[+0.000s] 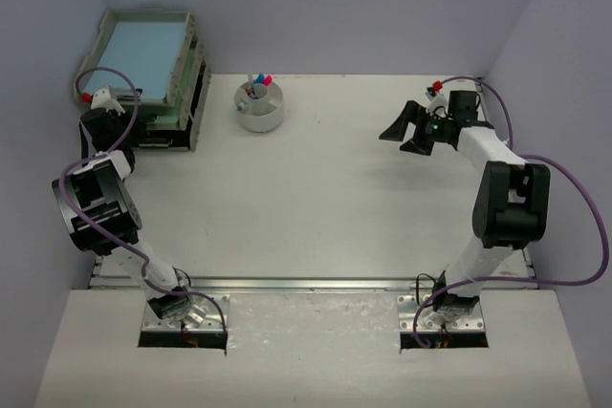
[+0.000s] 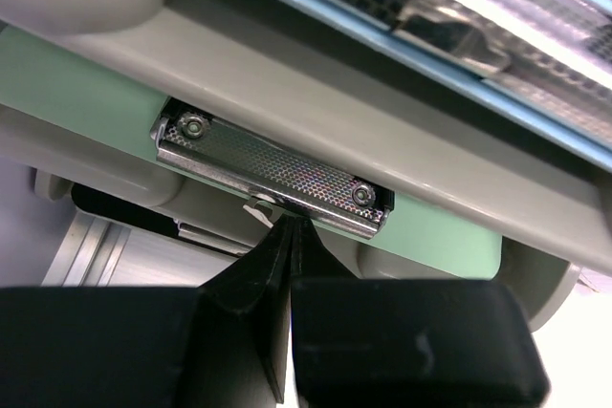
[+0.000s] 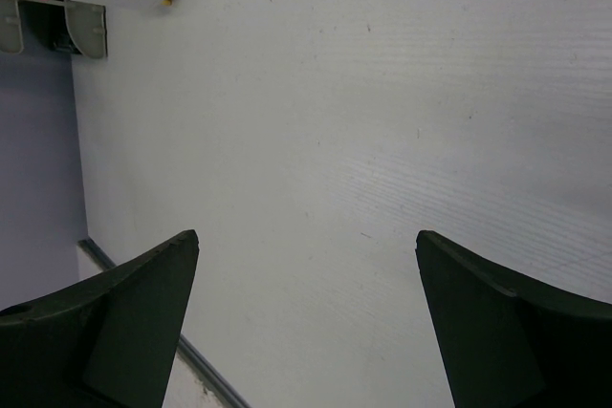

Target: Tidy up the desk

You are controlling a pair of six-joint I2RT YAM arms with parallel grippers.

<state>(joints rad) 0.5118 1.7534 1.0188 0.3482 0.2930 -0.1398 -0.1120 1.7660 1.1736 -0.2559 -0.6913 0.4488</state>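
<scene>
The left pincer is shut tight, its two black fingers pressed flat against each other with nothing visible between them. The tips sit right at the lower edge of a metal clip (a textured silver plate with two rivets); whether they actually touch it I cannot tell. That clip is fixed to a pale board lying in the stack of trays, which stands at the far left corner of the desk. A second clip shows higher up on a blue board in the top tray. The right pincer is spread about as wide as it goes and holds nothing, hanging above bare tabletop near the far right of the desk, well apart from everything else. By count there are two arms, two pincers, one stack of trays (at least two tiers; the exact number is hard to read) and one round white holder at the far middle of the desk. A few markers stand in the holder, pink, blue and green caps among them, too small to count surely. The desk itself is the big white surface filling the middle of the overhead view, with a metal rail along its near edge, just ahead of the two arm bases.
</scene>
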